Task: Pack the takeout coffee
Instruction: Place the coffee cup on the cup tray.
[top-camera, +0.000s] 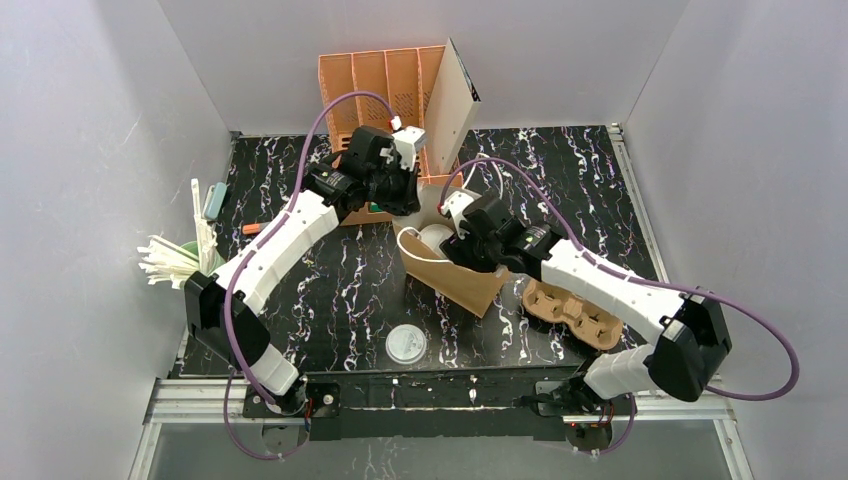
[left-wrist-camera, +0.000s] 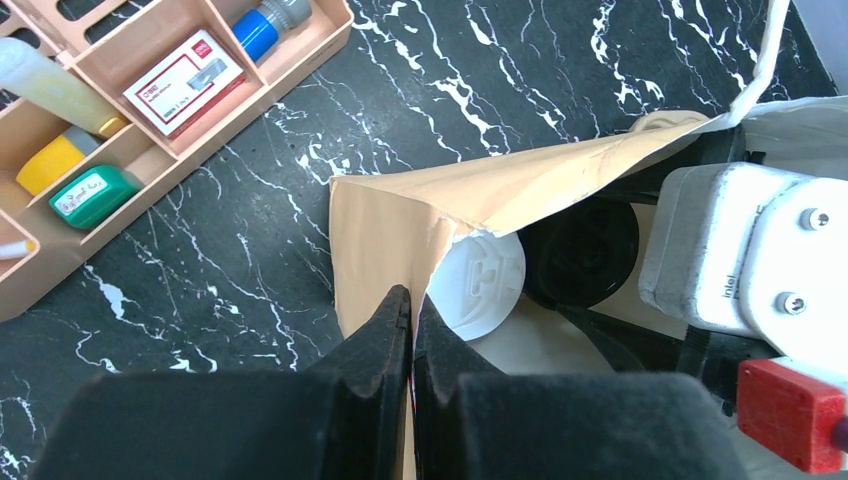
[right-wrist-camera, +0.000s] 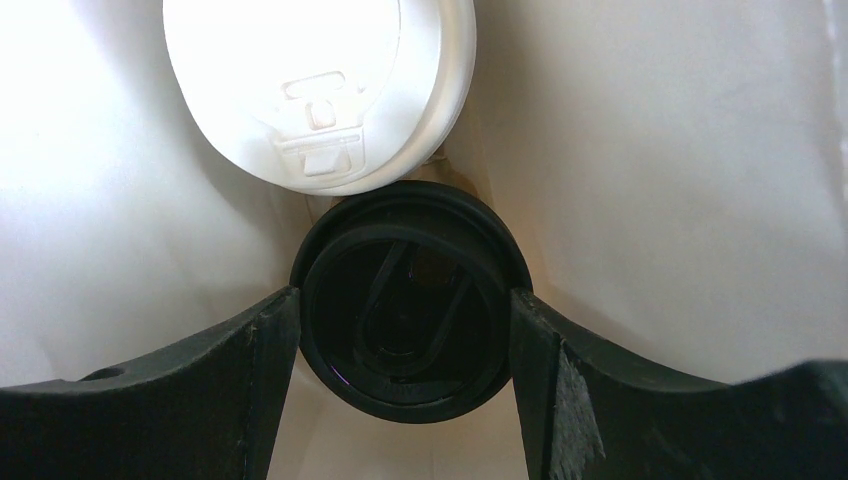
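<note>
The round black lid (left-wrist-camera: 582, 250) of the coffee sits inside the brown paper bag (left-wrist-camera: 480, 195), clamped between the fingers of the right gripper (right-wrist-camera: 403, 345), beside one white-lidded cup (right-wrist-camera: 315, 85). The left gripper (left-wrist-camera: 412, 310) pinches the bag's rim, jaws together. The bag lies on a black, white-veined table (top-camera: 340, 290) within plain grey walls; one flat white lid (top-camera: 406, 343) rests nearby
</note>
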